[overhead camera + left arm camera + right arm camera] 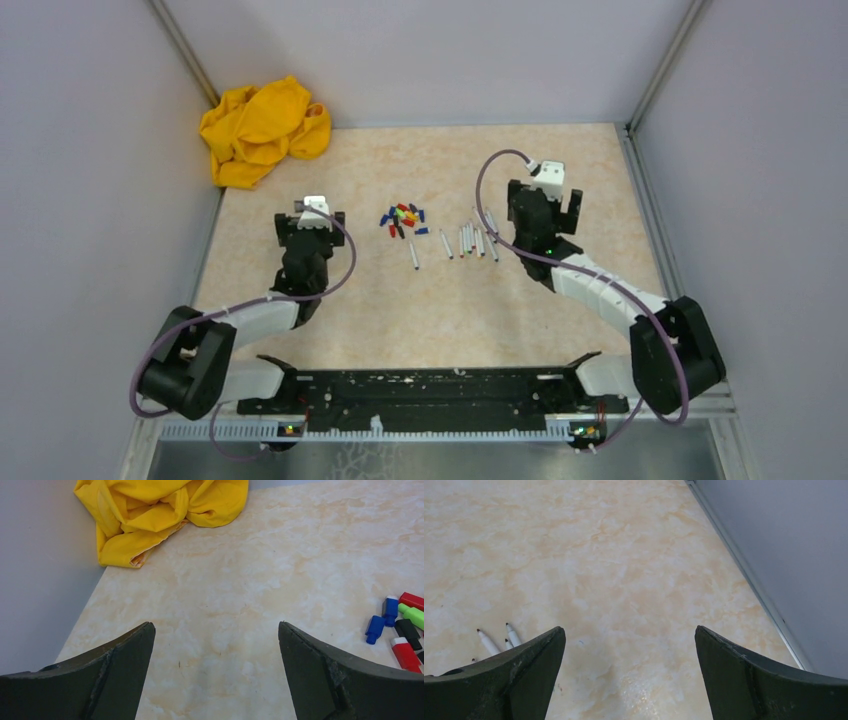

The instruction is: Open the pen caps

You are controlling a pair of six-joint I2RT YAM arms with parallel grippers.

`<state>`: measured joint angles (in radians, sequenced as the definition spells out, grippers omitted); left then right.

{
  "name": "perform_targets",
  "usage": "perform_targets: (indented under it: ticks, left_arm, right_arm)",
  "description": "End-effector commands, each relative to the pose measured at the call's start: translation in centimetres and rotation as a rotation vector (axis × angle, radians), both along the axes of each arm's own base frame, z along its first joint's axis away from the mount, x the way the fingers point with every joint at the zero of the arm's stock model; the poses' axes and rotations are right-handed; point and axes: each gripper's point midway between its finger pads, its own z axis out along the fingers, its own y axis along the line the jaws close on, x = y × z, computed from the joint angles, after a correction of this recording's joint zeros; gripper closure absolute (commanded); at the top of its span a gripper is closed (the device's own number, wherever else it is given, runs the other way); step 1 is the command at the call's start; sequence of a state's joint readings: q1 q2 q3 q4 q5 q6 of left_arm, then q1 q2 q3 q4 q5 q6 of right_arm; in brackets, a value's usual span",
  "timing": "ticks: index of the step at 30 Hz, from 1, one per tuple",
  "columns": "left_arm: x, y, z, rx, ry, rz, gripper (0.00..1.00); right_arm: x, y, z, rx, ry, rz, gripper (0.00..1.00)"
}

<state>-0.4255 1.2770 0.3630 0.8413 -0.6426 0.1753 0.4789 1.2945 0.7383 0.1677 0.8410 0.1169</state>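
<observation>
Right gripper (629, 630), jaws wide and empty: pens (514, 637) just left of it, lying front-to-back; left gripper (215, 625) equally wide, farther off.

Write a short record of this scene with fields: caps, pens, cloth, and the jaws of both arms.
pen caps: loose heap on the table; red, blue, black, green
pens: lying side by side, right of the heap
yellow cloth: crumpled, far left corner
left gripper: jaws open, empty
right gripper: jaws open, empty, beside the pens

Yellow cloth (262, 130) crumpled in far-left corner (against grey wall (90, 150)) on marbled table (430, 300).
</observation>
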Motion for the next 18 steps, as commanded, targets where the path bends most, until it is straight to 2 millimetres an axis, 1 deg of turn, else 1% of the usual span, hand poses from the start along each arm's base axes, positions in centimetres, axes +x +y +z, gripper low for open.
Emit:
perform_targets:
  ticks: [1,4,7,11,12,13,14,16,18]
  left_arm:
    - [0.7,-1.0,2.2,0.036,-0.093,-0.126,0.01]
    - [1.0,-0.5,1.8,0.037,-0.094,-0.154,0.01]
    - [1.1,0.0,1.1,0.035,-0.085,-0.186,0.01]
    - [1.5,-0.2,0.8,0.01,-0.088,-0.241,0.01]
    - [1.6,-0.2,0.8,0.007,-0.087,-0.248,0.01]
    - [1.7,0.0,0.7,0.006,-0.086,-0.246,0.01]
    - [1.7,0.2,0.7,0.006,-0.087,-0.241,0.01]
    - [1.6,0.5,0.5,0.003,-0.085,-0.236,0.01]
    - [1.7,0.5,0.2,-0.002,-0.078,-0.236,0.01]
  right_arm:
    - [0.1,-1.5,4.6,0.042,-0.192,-0.05,0.01]
    - [0.0,-1.9,4.1,0.043,-0.2,-0.047,0.01]
    - [0.3,-1.8,3.5,0.05,-0.194,-0.027,0.01]
    - [0.6,-1.4,3.3,0.051,-0.189,-0.003,0.01]
    - [0.6,-1.1,3.2,0.054,-0.185,0.021,0.04]
    - [0.7,-0.6,3.1,0.058,-0.182,0.07,0.08]
    - [0.6,-0.3,3.3,0.063,-0.187,0.096,0.09]
    - [0.3,-0.6,3.6,0.062,-0.195,0.086,0.08]
    - [0.3,-0.5,3.8,0.064,-0.195,0.093,0.02]
